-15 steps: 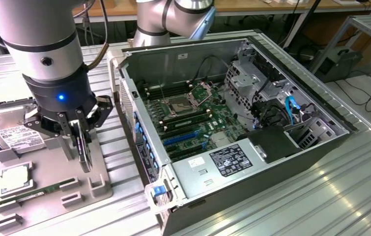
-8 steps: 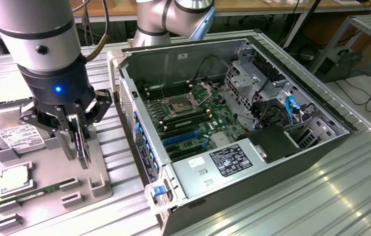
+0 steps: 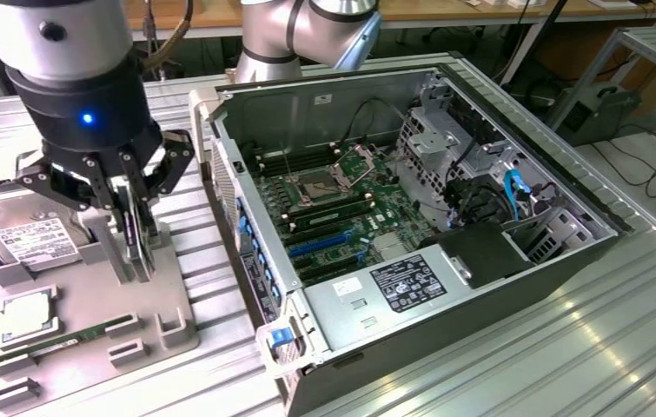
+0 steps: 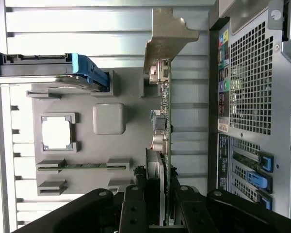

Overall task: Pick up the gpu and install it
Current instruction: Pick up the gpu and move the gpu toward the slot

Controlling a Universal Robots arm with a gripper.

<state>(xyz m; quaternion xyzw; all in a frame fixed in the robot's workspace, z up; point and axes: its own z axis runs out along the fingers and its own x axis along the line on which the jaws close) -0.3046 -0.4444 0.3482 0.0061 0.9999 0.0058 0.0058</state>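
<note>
Ribbed aluminium table (image 3: 606, 347) carries everything.

Open black-and-silver computer tower (image 3: 304, 122) lies on its side, green motherboard (image 3: 340, 208) exposed. From my wrist camera its perforated rear panel (image 4: 252, 77) is just beside the work area.

Flat grey plastic parts tray (image 3: 84, 304) (image 4: 131, 97) sits on the table at the exterior view's left of the tower, close to it.

My arm, a silver-and-black column with a blue light (image 3: 67, 78), hangs over the tray.

Boxy silver hard drive with a white label (image 3: 26, 239) lies in the tray at the exterior view's left of my gripper, apart from it.

The gpu, a thin dark card standing on its long edge (image 3: 140, 252) (image 4: 164, 111), is on the tower side of the tray. Its pale silver metal bracket (image 4: 169, 39) is at the end farthest from me, pointing away from my wrist. The card's lower edge is at the tray's holder; I cannot tell whether it has left the slot.

My black gripper (image 3: 133, 230) (image 4: 160, 208) is directly over the near end of the card. One finger (image 4: 136, 208) is on each flat face, and the jaws are pinched on the gpu.

Square silver processor chip (image 3: 29, 311) (image 4: 56, 133) rests in its tray pocket, well apart from the gripper.

Narrow green memory stick (image 3: 56, 343) (image 4: 82, 166) stands on its long edge in its slot near the chip.
</note>
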